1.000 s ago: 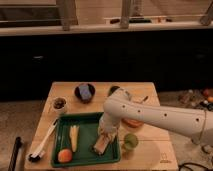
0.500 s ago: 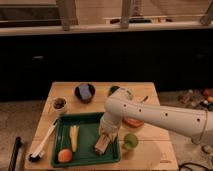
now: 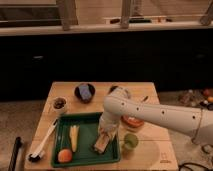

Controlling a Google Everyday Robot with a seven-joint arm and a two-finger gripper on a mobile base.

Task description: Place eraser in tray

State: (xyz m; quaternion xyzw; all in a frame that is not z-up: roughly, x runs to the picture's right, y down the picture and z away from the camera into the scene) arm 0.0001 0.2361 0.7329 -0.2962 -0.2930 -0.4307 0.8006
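Observation:
The green tray lies on the front left of the wooden table. My white arm reaches in from the right, and my gripper hangs over the tray's right side. A pale tan block, likely the eraser, hangs right below the gripper, over the tray near its right edge. The gripper holds it. A yellow corn-like piece and an orange fruit lie in the tray.
A dark bowl stands at the back. A small white cup is at the left, a white brush along the left edge, a green cup just right of the tray, and an orange item under my arm.

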